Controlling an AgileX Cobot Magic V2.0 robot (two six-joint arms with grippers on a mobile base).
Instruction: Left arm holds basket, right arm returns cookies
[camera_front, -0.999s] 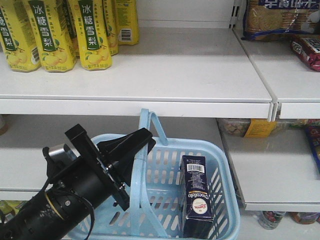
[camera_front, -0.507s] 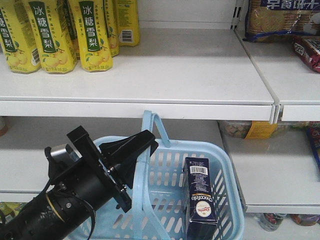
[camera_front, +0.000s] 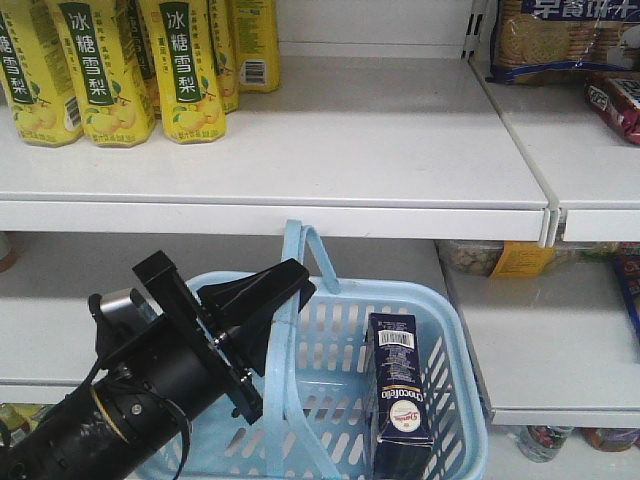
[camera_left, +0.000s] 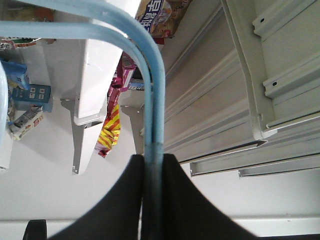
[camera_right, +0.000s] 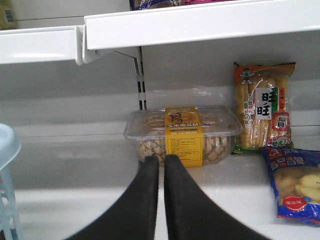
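Cookies carton (camera_front: 400, 400), a dark navy rectangular cardboard box with a barcode near its top and a round white logo lower down, stands upright in the right part of the basket (camera_front: 445, 305), close against the right wall. The basket is light blue moulded plastic with slotted sides and a flat hoop handle (camera_front: 300, 245) raised over its middle. The left gripper (camera_front: 288, 285), a matte black wedge on a cylindrical cabled arm, is clamped on that handle; the wrist view shows its two fingers (camera_left: 125, 200) pressed against either side of the blue strip. The right gripper (camera_right: 161, 167) has its smooth, tapering black fingers drawn almost together, nothing between them, pointing at a clear plastic snack tray (camera_right: 182, 132) with a yellow label on a white shelf (camera_right: 75, 190).
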